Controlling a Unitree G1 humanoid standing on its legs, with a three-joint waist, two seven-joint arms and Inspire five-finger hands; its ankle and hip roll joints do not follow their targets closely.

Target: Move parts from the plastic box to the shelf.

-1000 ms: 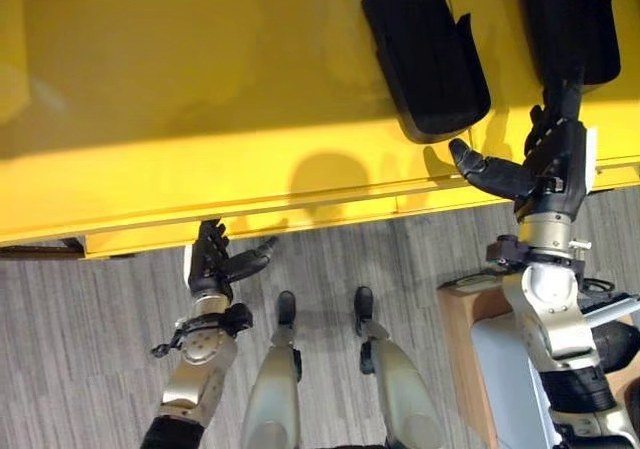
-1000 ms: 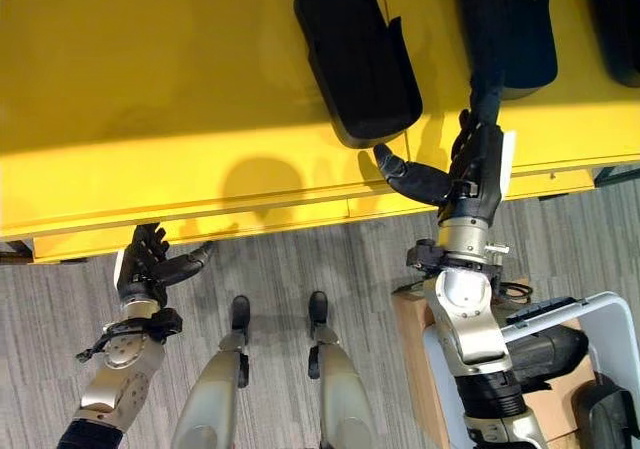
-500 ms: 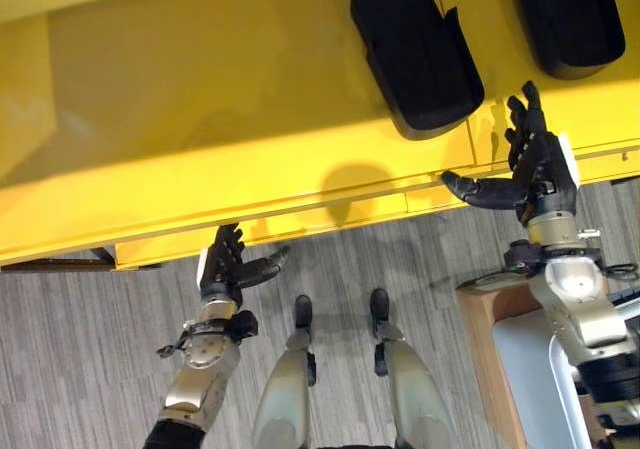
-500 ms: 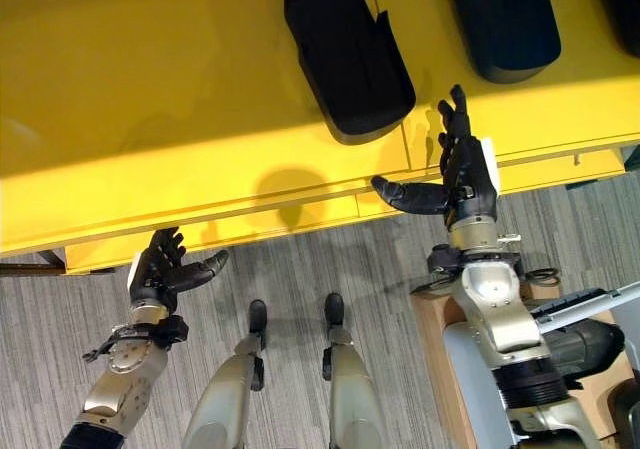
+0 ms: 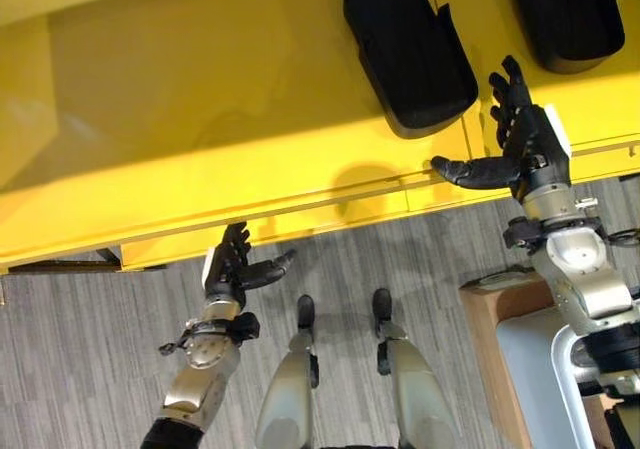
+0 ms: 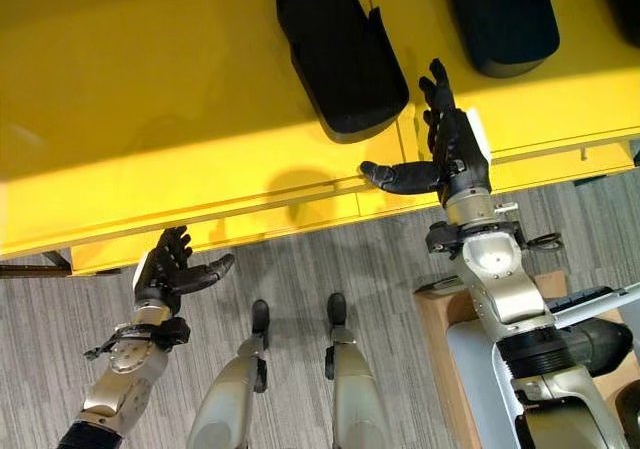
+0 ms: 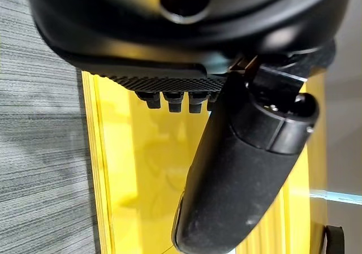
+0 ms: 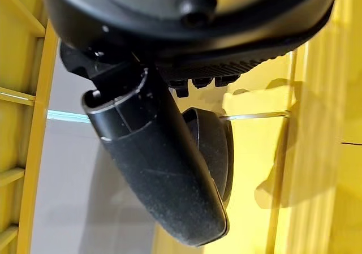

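Three black parts (image 5: 408, 49) lie on the yellow shelf (image 5: 200, 119) at the upper right. The right hand (image 5: 528, 149) hovers at the shelf edge with fingers spread, holding nothing; its wrist view shows one part close behind the thumb. The left hand (image 5: 228, 272), lower left, has relaxed, empty fingers.

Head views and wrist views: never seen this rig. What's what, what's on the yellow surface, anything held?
It is a humanoid robot on two legs. The two wide pictures come from a stereo camera on its head, looking down, so they show one scene twice. The two close pictures come from cameras on its wrists, looking along each hand.

The yellow surface is the shelf. Three black parts lie on it, side by side.

The right hand is over the shelf's front edge, just right of the nearer part, fingers straight and thumb spread, holding nothing. The left hand hangs lower, by the shelf's front edge over the grey floor, also open and empty.

A box with a wooden side stands at the robot's right.
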